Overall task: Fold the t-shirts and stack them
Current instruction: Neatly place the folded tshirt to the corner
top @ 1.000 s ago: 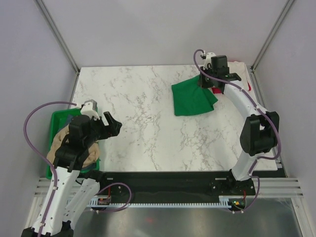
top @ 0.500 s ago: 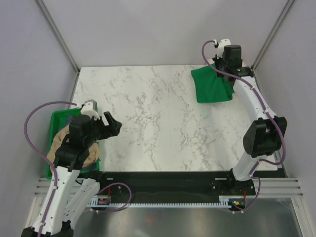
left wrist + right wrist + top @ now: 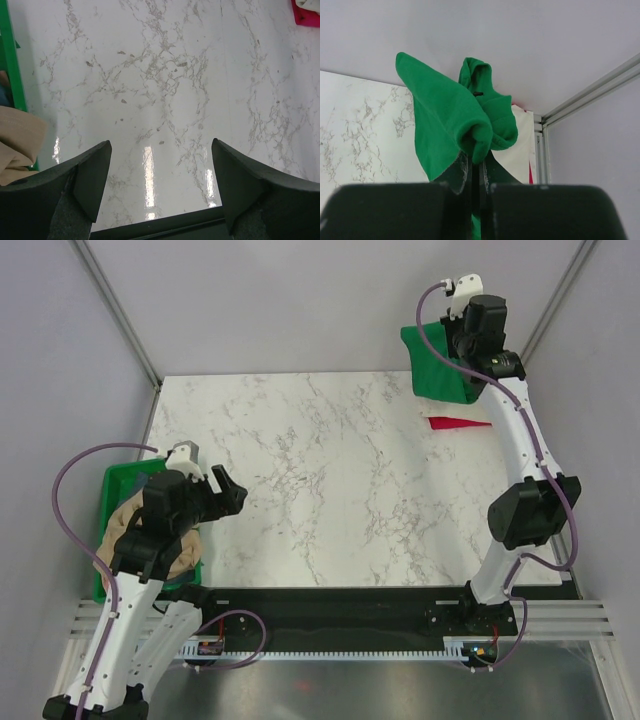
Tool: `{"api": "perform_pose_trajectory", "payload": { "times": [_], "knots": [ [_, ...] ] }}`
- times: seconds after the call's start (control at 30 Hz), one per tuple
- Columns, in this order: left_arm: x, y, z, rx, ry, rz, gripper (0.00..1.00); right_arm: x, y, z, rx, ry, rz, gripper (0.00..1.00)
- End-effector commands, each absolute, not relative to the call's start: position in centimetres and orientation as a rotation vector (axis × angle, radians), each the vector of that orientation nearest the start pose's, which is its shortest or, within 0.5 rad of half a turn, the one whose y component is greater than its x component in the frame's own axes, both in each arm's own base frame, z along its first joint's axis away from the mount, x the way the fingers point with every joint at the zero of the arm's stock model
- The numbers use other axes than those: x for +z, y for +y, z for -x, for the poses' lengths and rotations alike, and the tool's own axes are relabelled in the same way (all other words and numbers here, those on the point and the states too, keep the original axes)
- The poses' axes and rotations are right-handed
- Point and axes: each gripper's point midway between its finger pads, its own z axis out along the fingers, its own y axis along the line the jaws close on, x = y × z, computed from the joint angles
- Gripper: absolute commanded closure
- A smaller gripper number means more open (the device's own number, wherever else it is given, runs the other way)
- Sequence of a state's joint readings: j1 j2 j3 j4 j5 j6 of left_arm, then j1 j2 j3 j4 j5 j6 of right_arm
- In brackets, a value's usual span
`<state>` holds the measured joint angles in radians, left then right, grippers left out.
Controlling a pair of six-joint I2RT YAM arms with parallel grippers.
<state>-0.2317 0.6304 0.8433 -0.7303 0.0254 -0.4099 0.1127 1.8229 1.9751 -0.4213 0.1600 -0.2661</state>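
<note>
Bright green t-shirt [image 3: 437, 365]: held up off the worktop [image 3: 300, 480] at the far right corner, bunched, drooping in loose folds, pinched at one gathered fold in the right jaws. Cream-white t-shirt [image 3: 522, 150]: flat below it, lying on the red t-shirt [image 3: 458, 423], of which only a narrow pointed sliver in sight. Tan t-shirt [image 3: 120, 525]: crumpled in the green bin [image 3: 115, 475], near left.

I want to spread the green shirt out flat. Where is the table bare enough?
Bare marble table runs from the green bin by the open left hand across the middle to the right arm. Crowded: the far right corner, where the red shirt lies and the green shirt hangs from the shut right hand.
</note>
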Motion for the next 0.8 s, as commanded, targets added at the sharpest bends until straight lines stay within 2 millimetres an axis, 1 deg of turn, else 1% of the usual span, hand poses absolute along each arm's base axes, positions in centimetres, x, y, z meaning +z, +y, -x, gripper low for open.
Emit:
{"api": "perform_pose_trajectory", "payload": {
  "times": [0.0,0.1,0.13,0.17,0.2,0.23,0.37,0.4,0.43,0.47,0.5,0.57,0.6,0.63,0.67,0.7,0.73,0.77],
  "knots": [
    [22.6,-7.1,-22.6,-0.388,2.089,0.167,0.12,38.0,1.1,-55.6,-0.295,1.772,0.224,1.00],
    [22.6,-7.1,-22.6,-0.388,2.089,0.167,0.12,37.6,0.5,-56.1,-0.281,1.777,0.219,1.00],
    [22.5,-7.1,-22.6,-0.387,2.089,0.168,0.12,37.4,-0.1,-56.3,-0.276,1.781,0.210,1.00],
    [22.5,-7.1,-22.6,-0.386,2.090,0.168,0.12,37.4,-0.2,-56.4,-0.263,1.781,0.209,1.00],
    [22.5,-7.0,-22.6,-0.385,2.092,0.169,0.12,37.0,0.1,-56.7,-0.228,1.783,0.223,1.00],
    [22.4,-7.1,-22.6,-0.385,2.095,0.169,0.12,36.8,-0.6,-56.9,-0.228,1.787,0.211,1.00],
    [22.1,-7.1,-22.7,-0.384,2.107,0.169,0.12,35.7,-1.4,-57.9,-0.206,1.802,0.205,1.00],
    [22.2,-7.1,-22.8,-0.384,2.107,0.169,0.12,34.6,-1.2,-58.5,-0.197,1.820,0.212,1.00],
    [22.0,-7.1,-22.8,-0.381,2.113,0.170,0.12,34.4,-2.9,-58.7,-0.217,1.827,0.186,1.00],
    [22.0,-7.1,-22.8,-0.381,2.113,0.170,0.12,33.9,-3.2,-58.9,-0.219,1.836,0.179,1.00],
    [22.0,-7.1,-22.8,-0.378,2.116,0.171,0.12,32.7,-3.6,-59.5,-0.220,1.856,0.176,1.00],
    [21.8,-7.1,-22.9,-0.378,2.124,0.171,0.12,32.1,-4.5,-60.2,-0.217,1.861,0.163,1.00],
    [21.8,-7.1,-22.9,-0.378,2.124,0.172,0.13,30.8,-4.9,-60.8,-0.218,1.883,0.160,1.00],
    [21.7,-7.2,-23.0,-0.378,2.129,0.171,0.13,31.2,-5.5,-61.1,-0.220,1.872,0.147,1.00],
    [21.6,-7.2,-23.0,-0.376,2.133,0.173,0.13,30.8,-5.8,-61.5,-0.221,1.875,0.146,1.00],
    [21.5,-7.2,-23.0,-0.373,2.138,0.171,0.13,29.7,-6.2,-62.0,-0.222,1.890,0.142,1.00],
    [21.4,-7.2,-23.1,-0.373,2.142,0.173,0.13,29.9,-6.9,-62.4,-0.231,1.880,0.131,1.00],
    [21.3,-7.2,-23.1,-0.371,2.145,0.171,0.13,29.6,-7.3,-62.8,-0.235,1.881,0.129,1.00]
  ]
}}
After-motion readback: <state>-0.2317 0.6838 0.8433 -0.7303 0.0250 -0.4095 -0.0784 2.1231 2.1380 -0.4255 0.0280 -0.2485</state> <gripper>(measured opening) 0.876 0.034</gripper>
